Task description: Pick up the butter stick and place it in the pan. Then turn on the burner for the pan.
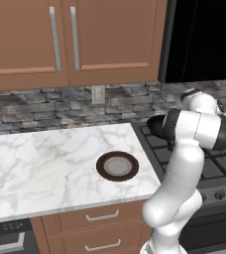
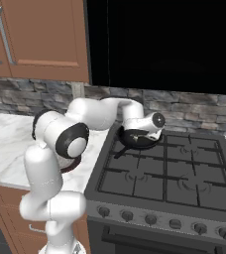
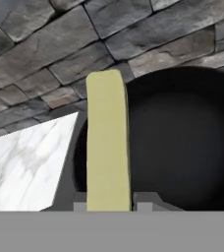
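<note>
In the hand view the butter stick [image 3: 107, 142] stands in the centre-left of the frame as a long, thin, pale-yellow bar with flat faces and squared ends. Its lower end sits between the two grey fingertips [image 3: 146, 201] at the bottom edge, and the jaws are clamped on it. Behind it, filling the right half of that frame, lies the pan [image 3: 182, 142], round, black and matt, with a low rim. The stick is held over the pan's left rim. In the right base view the gripper [image 2: 135, 133] hangs above the pan [image 2: 140, 142] on the rear left burner [image 2: 135, 147] of the stovetop [image 2: 194, 188], mid-frame. A brown-rimmed plate [image 1: 117, 165] rests on the marble worktop [image 1: 40, 168], centre of the left base view.
</note>
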